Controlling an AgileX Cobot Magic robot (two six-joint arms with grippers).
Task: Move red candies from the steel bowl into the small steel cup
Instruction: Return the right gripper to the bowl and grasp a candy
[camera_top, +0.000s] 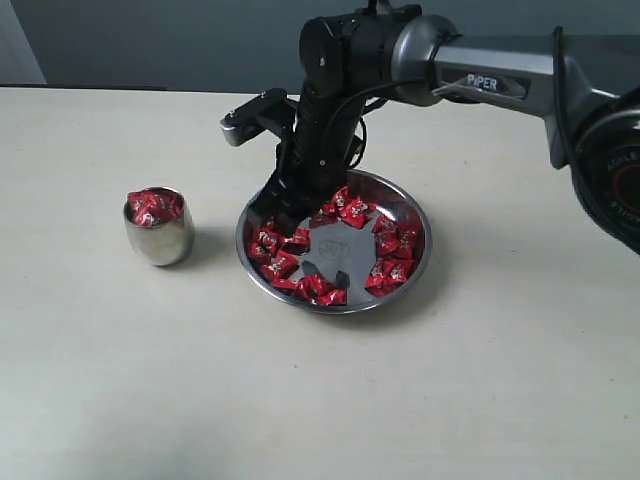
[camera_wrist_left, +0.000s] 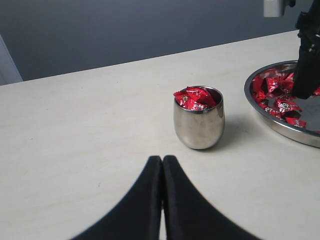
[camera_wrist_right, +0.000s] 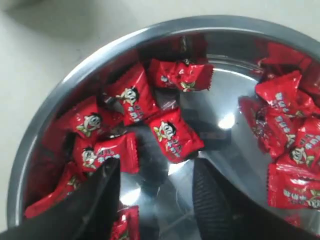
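Status, all positions referenced to the steel bowl (camera_top: 427, 240).

My right gripper (camera_top: 281, 207) is above the bowl, at the part of the rim that faces the small steel cup (camera_top: 160, 242). It's spread. The right wrist view shows my two black fingers (camera_wrist_right: 100, 200) apart over the bowl's shiny floor with nothing between them. One candy lies flat just ahead of the gap, and it looks untouched. The tips sit well above the floor, not touching it.

Red candies (camera_top: 390, 238): most are in the bowl, ringed along its wall. The middle of the floor is bare and mirror-like. The clusters are thickest on the cup side and on the side opposite. The wrappers are crinkled red with a small cartoon face print, readable in the right wrist view.

The cup stands upright on the table (camera_top: 300, 400), outside the bowl. It's near the bowl but clear of the rim, on my left arm's side. It's heaped with more red candies, up to the lip and slightly over.

My left gripper (camera_wrist_left: 162, 161) has its fingers pressed together, tip to tip, with nothing pinched. It sits outside the bowl, farther from it than the cup is. It's aimed at the cup with bare table in between.
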